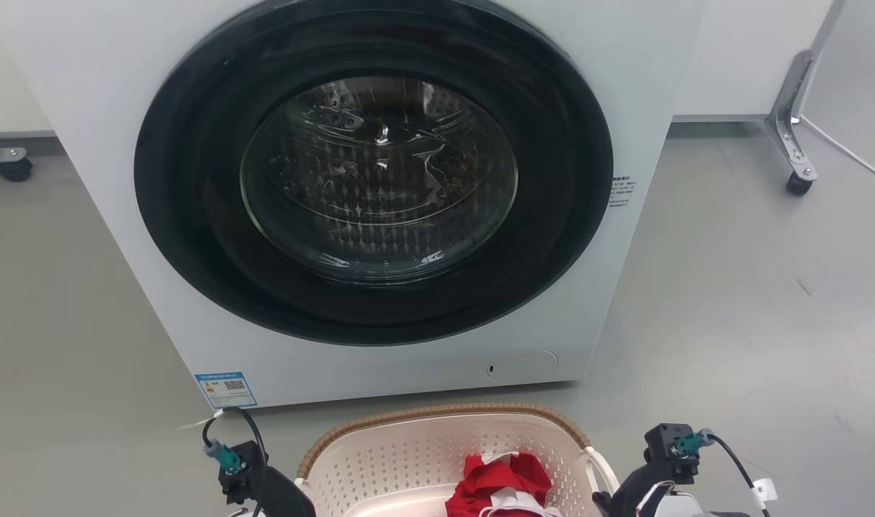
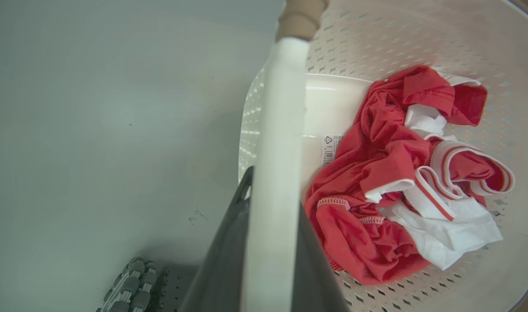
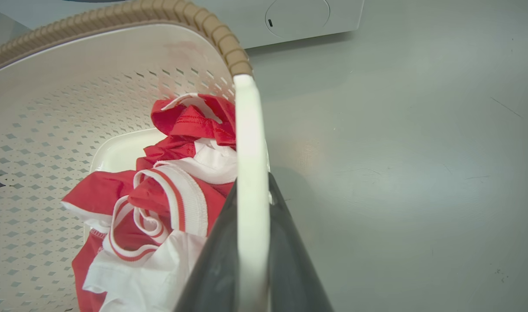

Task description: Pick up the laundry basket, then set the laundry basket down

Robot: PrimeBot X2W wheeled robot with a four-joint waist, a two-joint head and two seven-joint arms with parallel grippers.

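Carry step, I judge: left gripper (image 2: 272,199) and right gripper (image 3: 253,190) each clamp a white side handle (image 2: 285,99) of the laundry basket (image 1: 408,452), just before the washing machine (image 1: 380,179); next move needs level, matched lowering.

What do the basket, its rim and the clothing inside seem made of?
Basket: likely moulded plastic, cream, faintly glossy, with regular punched holes. Rim: probably plastic too, matte brown, ribbed to mimic weave. Clothing: thin red-and-white fabric, creased, with stitched hems.
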